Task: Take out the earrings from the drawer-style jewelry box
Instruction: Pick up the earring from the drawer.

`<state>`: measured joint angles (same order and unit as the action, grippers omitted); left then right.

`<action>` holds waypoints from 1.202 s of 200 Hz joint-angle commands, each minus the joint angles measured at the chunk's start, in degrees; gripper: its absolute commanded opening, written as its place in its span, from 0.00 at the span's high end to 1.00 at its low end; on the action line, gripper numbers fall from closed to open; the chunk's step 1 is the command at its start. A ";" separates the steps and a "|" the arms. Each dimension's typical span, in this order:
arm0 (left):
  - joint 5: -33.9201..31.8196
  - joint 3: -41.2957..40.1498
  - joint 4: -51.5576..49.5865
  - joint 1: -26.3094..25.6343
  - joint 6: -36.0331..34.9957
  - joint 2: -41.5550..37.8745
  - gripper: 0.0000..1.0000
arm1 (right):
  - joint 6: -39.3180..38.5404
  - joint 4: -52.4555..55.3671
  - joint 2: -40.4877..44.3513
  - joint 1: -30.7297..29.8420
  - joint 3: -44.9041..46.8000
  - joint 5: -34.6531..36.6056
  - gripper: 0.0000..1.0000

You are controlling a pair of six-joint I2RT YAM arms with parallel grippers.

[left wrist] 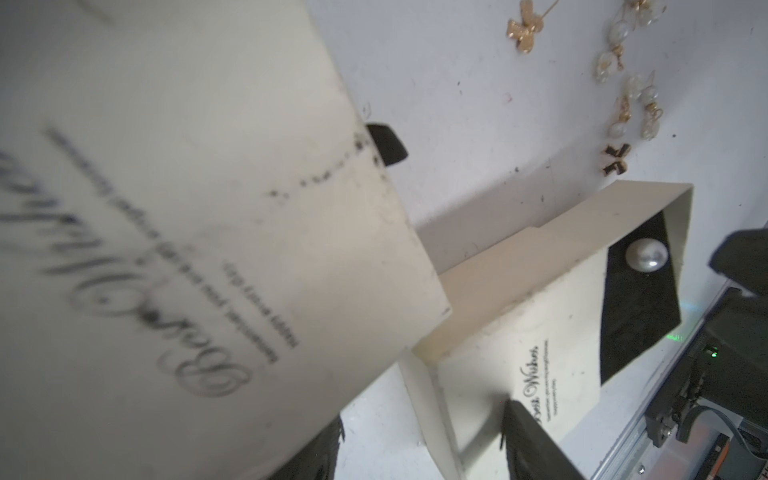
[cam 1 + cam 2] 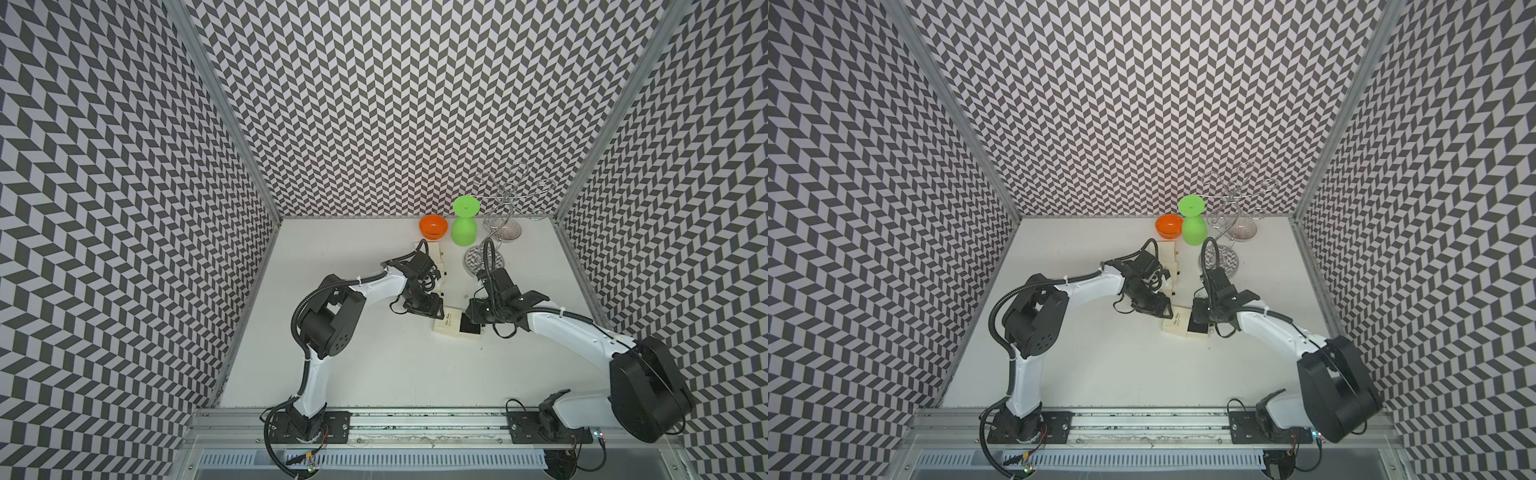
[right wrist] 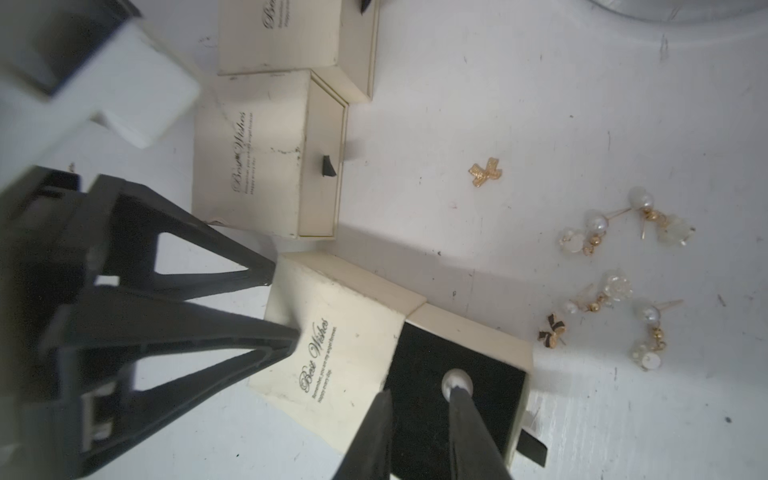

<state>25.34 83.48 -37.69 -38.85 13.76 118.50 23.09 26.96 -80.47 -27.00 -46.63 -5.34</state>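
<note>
The cream drawer-style jewelry box [image 2: 445,326] [image 2: 1177,326] [image 3: 332,332] lies mid-table with its black-lined drawer [image 3: 478,361] [image 1: 640,311] pulled out. One pearl earring [image 3: 456,379] [image 1: 646,255] sits on the lining. My left gripper [image 3: 284,305] [image 1: 424,417] [image 2: 437,311] is part open at the box's closed end. My right gripper [image 3: 422,391] [image 2: 471,320] hangs over the drawer, open, with one fingertip above the pearl. Several earrings [image 3: 623,270] [image 1: 631,83] lie loose on the table beside the box, among them a gold bow [image 3: 486,171] and a black bow [image 3: 552,330].
Two more cream boxes [image 3: 270,153] [image 3: 282,33] lie behind the open one, under my left wrist [image 2: 419,266]. At the back stand an orange bowl [image 2: 433,226], an upturned green cup [image 2: 464,226], a silver wire stand [image 2: 505,208] and a clear round base [image 2: 484,259].
</note>
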 commanded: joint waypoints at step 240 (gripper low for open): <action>-14.44 -1.94 -4.03 2.02 -0.68 5.08 0.37 | 2.09 3.88 1.41 2.17 -4.77 7.29 0.92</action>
<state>25.34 83.50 -37.69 -38.85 13.76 118.50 23.59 29.76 -80.31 -27.46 -51.48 -0.14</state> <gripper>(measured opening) 0.636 0.123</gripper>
